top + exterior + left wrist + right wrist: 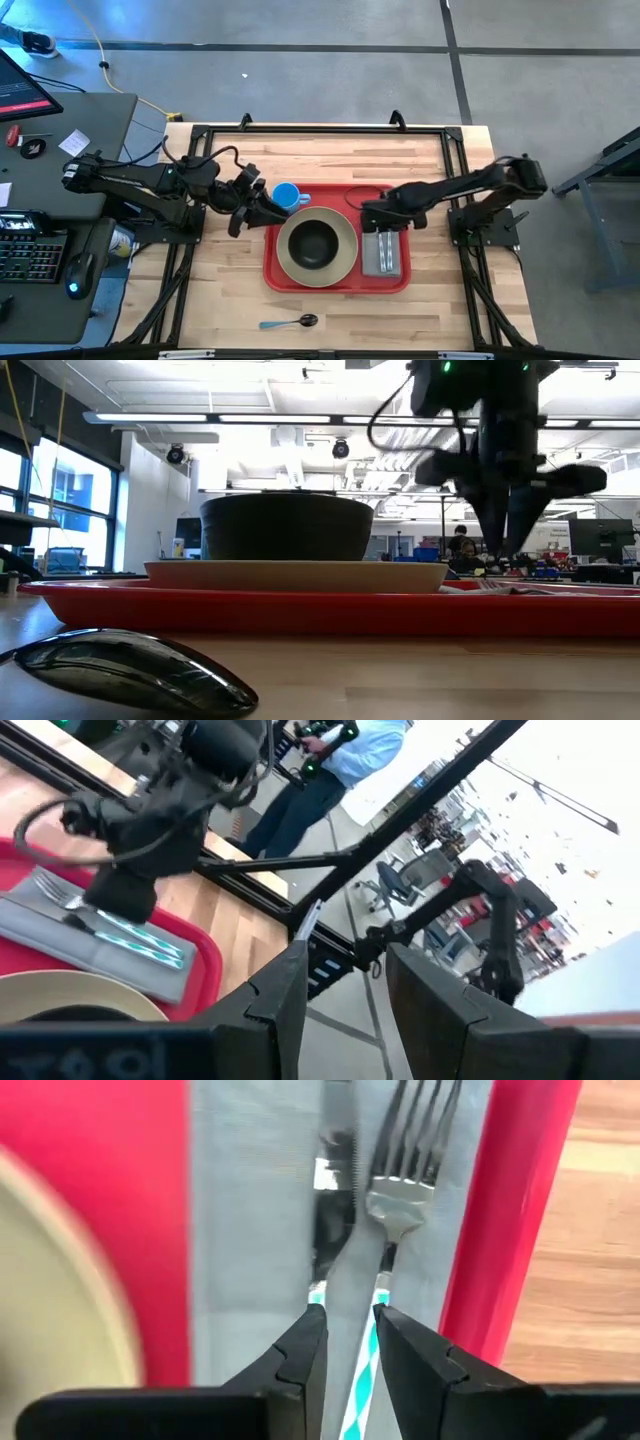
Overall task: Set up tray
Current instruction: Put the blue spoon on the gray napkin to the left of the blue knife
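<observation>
The red tray (275, 280) lies mid-table. It carries a beige plate (288, 262) with a dark bowl (315, 243) on it, and a grey napkin (383, 260) on the tray's right part. A fork (400, 1190) and a knife (335, 1200) lie side by side on the napkin. A blue cup (287, 195) stands at the tray's far left corner. My right gripper (350, 1315) hovers over the napkin, fingers narrowly open on either side of the fork's teal handle (378, 1295). My left gripper (250, 205) is part open high above the table, pointing nearly level, with nothing between its fingers (345, 960).
A spoon (290, 322) with a blue handle lies on the bare wood near the table's near edge; its bowl (130, 670) fills the low view's foreground. Black frame rails run along the table's far edge and sides. A desk with a keyboard stands left of the table.
</observation>
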`<state>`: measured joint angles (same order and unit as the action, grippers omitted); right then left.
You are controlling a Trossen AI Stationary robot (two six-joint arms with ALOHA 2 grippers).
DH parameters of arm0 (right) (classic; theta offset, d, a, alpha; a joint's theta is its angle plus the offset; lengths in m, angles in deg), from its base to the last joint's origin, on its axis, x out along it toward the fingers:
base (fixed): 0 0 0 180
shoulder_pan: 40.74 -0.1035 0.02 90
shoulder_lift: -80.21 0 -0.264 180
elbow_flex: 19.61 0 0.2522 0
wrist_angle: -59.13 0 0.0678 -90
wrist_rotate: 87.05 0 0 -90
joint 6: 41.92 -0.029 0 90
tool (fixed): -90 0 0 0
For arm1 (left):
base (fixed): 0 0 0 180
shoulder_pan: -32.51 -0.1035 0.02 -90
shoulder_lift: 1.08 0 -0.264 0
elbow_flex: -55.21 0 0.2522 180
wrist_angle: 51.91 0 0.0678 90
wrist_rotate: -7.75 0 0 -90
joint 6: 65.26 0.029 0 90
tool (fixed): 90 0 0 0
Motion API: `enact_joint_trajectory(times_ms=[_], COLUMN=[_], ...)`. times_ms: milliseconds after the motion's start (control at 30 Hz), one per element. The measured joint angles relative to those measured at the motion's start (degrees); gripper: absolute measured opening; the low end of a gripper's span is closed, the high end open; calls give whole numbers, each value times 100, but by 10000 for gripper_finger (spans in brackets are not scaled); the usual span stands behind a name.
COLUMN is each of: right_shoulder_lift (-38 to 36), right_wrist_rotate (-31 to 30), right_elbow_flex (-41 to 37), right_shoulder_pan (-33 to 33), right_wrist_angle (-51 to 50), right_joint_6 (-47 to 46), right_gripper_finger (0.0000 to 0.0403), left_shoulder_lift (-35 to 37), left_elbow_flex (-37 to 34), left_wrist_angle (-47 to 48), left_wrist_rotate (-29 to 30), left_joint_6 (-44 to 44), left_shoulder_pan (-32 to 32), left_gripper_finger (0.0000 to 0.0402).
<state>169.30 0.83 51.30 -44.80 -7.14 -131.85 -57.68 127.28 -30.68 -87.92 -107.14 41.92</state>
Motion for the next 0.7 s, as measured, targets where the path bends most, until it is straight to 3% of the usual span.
enact_joint_trajectory(times_ms=[233, 500, 700], right_shoulder_lift=[-848, -1236, -1090], right_wrist_rotate=[-183, -538, -746], right_elbow_flex=[1, 6, 8], right_shoulder_pan=[-371, -1421, -2054], right_wrist_angle=[172, 1502, 1989], right_joint_6=[0, -191, -453], right_gripper_finger=[83, 83, 83], left_shoulder_lift=[2, -169, -676], left_elbow_flex=[0, 0, 2], left_wrist_angle=[523, 2220, 2326], left_wrist_rotate=[-848, -705, -466], left_joint_6=[298, 561, 548], left_shoulder_pan=[324, 1668, 2399], left_gripper_finger=[161, 106, 96])
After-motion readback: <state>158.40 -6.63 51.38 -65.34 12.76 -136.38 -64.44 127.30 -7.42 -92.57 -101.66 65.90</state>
